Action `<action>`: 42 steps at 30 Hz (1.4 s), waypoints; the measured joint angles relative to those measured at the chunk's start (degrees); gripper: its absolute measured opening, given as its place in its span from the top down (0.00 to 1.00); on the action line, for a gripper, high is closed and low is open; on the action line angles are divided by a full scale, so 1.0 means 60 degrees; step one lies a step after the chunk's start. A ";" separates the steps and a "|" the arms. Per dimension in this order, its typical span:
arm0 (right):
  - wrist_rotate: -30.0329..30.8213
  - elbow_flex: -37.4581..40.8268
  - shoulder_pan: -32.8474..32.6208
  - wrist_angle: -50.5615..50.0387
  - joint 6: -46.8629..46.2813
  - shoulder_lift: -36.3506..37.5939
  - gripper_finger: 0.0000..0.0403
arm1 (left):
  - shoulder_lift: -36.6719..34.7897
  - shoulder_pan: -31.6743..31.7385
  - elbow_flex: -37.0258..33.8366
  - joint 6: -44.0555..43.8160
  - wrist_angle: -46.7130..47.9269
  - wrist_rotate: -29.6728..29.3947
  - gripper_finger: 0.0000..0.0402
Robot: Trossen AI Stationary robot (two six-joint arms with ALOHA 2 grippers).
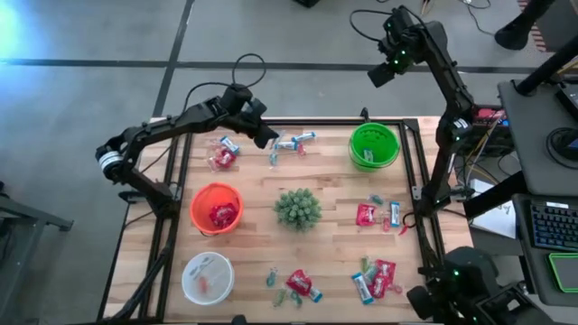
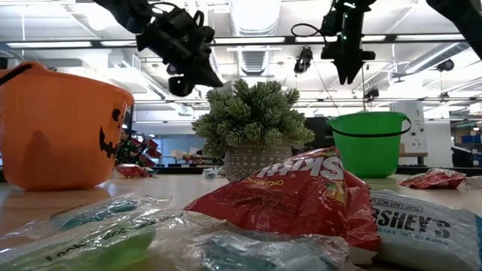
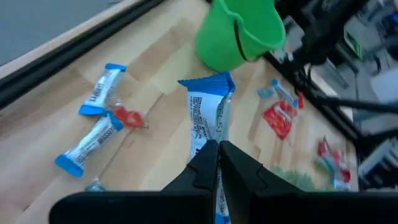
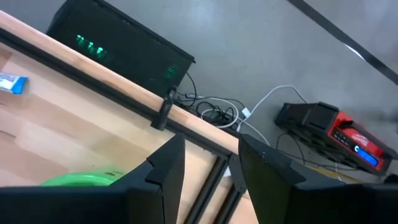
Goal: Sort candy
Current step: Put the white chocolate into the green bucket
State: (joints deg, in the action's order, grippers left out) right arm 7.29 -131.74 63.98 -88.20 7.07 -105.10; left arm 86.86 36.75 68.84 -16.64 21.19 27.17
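One blue-and-white bar [image 3: 210, 121] | clamped in left gripper [image 3: 217, 149] | right gripper [image 4: 211, 165] apart, empty

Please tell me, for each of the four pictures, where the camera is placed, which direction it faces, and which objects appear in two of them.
High: overhead, straight down on table, both arms.
Low: table height, level past red packet; left gripper and right gripper hang above.
Left wrist: faces table; shut fingers pinch blue-and-white bar.
Right wrist: faces table edge, floor; open fingers.
Shared: green bucket, spiky plant appear in high and low.
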 joint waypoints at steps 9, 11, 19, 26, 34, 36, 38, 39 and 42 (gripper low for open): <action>0.0000 0.0176 -0.0018 -0.0103 -0.0430 0.0052 0.64 | 0.0275 0.0463 0.0638 0.1934 0.0117 0.0646 1.00; -0.0065 0.0179 -0.0057 -0.0237 -0.0432 0.0163 0.64 | 0.0337 0.0489 0.1018 0.2426 0.0250 0.0638 1.00; -0.3590 0.0179 -0.0182 0.0130 -0.0483 0.0541 0.66 | 0.0887 0.0474 0.2703 0.4017 0.1716 0.0635 1.00; -0.3714 0.0179 -0.0773 0.0086 -0.0512 0.0684 0.65 | 0.1403 0.0423 0.3563 0.4897 0.3260 0.0591 1.00; -0.3724 0.0217 -0.1514 0.0078 -0.0354 0.0623 0.65 | 0.1433 0.0427 0.3563 0.5200 0.3334 0.0717 1.00; -0.3727 0.0268 -0.1714 0.0076 -0.0352 0.0623 0.65 | 0.1424 0.0427 0.3563 0.5278 0.3388 0.1008 1.00; -0.3727 0.0286 -0.1956 0.0088 -0.0305 0.0623 0.65 | 0.1398 0.0427 0.3563 0.5299 0.3423 0.1146 1.00; -0.3730 0.0292 -0.2094 0.0104 -0.0229 0.0623 0.65 | 0.1383 0.0427 0.3563 0.5299 0.3461 0.1151 1.00; -0.3740 0.0295 -0.2549 0.0365 0.0091 0.0619 0.63 | 0.1329 0.0427 0.3615 0.5302 0.3721 0.1169 0.98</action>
State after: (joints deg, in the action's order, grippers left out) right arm -15.15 -129.97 48.69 -86.01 7.62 -101.38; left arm 94.83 39.31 90.53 15.18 43.52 34.19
